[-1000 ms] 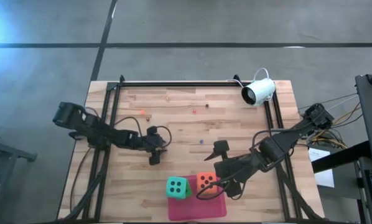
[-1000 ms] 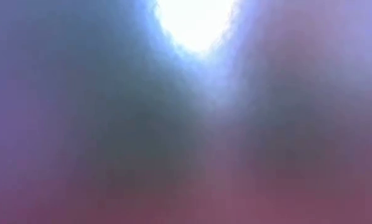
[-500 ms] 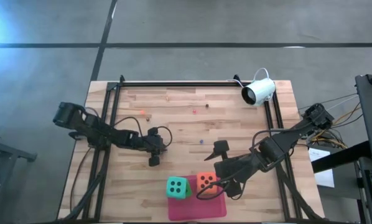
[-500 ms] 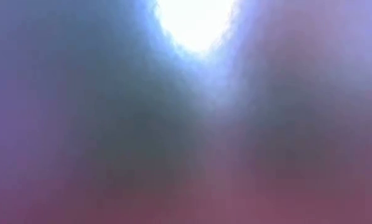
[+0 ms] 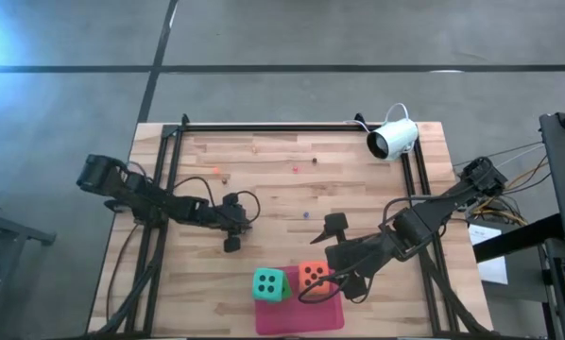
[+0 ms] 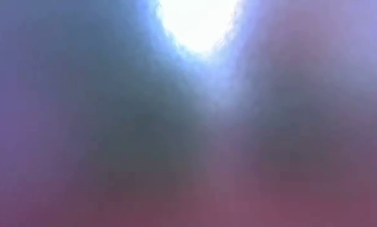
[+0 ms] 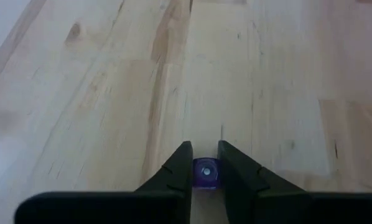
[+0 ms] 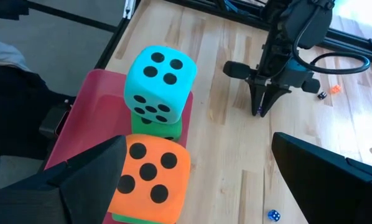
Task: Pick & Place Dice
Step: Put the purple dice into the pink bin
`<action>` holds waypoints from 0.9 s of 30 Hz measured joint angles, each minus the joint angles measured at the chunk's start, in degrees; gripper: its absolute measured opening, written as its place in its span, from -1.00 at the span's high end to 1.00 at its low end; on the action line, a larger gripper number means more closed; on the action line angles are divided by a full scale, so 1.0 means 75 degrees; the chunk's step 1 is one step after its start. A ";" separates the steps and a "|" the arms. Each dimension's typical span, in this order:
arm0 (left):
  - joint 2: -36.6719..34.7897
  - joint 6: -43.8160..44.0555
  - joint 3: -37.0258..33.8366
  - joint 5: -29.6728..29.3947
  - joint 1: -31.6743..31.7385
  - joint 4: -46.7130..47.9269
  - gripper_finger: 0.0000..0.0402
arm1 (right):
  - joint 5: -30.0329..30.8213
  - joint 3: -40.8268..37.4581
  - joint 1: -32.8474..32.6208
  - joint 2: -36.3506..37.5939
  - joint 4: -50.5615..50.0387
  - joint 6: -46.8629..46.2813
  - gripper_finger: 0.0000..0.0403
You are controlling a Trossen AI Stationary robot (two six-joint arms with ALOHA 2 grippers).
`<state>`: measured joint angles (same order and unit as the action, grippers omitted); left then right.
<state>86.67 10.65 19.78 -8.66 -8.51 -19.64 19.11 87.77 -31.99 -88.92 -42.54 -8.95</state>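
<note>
Left wrist view: left hand (image 7: 205,167) pinches tiny purple die (image 7: 205,172) on table (image 7: 279,81).

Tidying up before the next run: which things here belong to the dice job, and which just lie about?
Job: teal die, orange die, green die under teal, small purple die in left gripper, pink tray.
Lying about: white camera.
</note>
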 joint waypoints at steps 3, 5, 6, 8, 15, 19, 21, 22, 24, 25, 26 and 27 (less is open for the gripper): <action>-0.0425 -0.0025 -0.0022 0.0025 0.0000 0.0391 0.72 | 0.0002 0.0000 0.0000 0.0000 0.0001 0.0000 -0.99; -0.0792 -0.0025 -0.0009 0.0017 0.0003 0.0522 0.72 | 0.0001 0.0000 0.0001 0.0000 0.0005 0.0000 -0.99; -0.0973 -0.0022 -0.0004 0.0017 0.0003 0.0622 0.72 | 0.0000 0.0000 0.0000 0.0000 0.0003 0.0000 -0.99; -0.1316 -0.0022 -0.0010 -0.0010 0.0003 0.0795 0.72 | 0.0000 0.0000 0.0001 0.0000 0.0004 0.0000 -0.99; -0.2560 0.0179 0.0005 -0.0039 -0.0286 0.1206 0.72 | 0.0001 0.0000 0.0003 0.0000 -0.0010 -0.0233 -0.99; -0.3308 0.0182 0.0010 -0.0036 -0.0585 0.1652 0.72 | 0.0000 0.0000 0.0000 0.0000 -0.0021 -0.0449 -0.99; -0.3712 0.0183 0.0010 -0.0039 -0.0716 0.1910 0.72 | 0.0000 0.0000 0.0000 0.0002 -0.0062 -0.0486 -0.99; -0.3877 0.0184 0.0011 -0.0039 -0.0776 0.1932 0.72 | 0.0000 0.0000 0.0000 0.0001 -0.0071 -0.0491 -0.99; -0.4214 0.0188 0.0013 -0.0039 -0.0939 0.2071 0.72 | 0.0000 0.0000 0.0000 0.0003 -0.0073 -0.0489 -0.99; -0.4337 0.0205 0.0013 -0.0039 -0.1026 0.2079 0.72 | 0.0000 0.0000 0.0000 0.0000 -0.0069 -0.0487 -0.99; -0.4435 0.0205 0.0019 -0.0039 -0.1127 0.2051 0.72 | 0.0000 0.0000 0.0000 0.0000 -0.0067 -0.0481 -0.99; -0.4532 0.0205 0.0019 -0.0039 -0.1243 0.2064 0.72 | 0.0000 0.0000 0.0000 0.0001 -0.0070 -0.0472 -0.99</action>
<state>52.69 12.19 19.92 -8.95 -17.84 -4.15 19.11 87.77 -31.99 -88.91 -43.07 -12.49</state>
